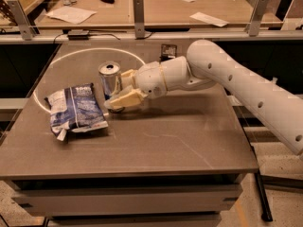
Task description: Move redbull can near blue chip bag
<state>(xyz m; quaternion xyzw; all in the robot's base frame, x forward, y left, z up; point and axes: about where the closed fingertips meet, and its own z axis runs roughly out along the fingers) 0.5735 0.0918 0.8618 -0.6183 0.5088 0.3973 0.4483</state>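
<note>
The redbull can [110, 75] stands upright on the bench [180, 141] just right of the blue chip bag [75, 110], and the gripper [116, 91] is opening beside its lower half, so the carry looks all but finished and the placing step is in hand. Next, I judge, the gripper should gently back off to the right without tipping the slim can against the bag

The redbull can [110, 79] stands upright just right of the blue chip bag [75, 110]. The gripper [118, 90] is right beside it, low over the table [189, 141].
</note>
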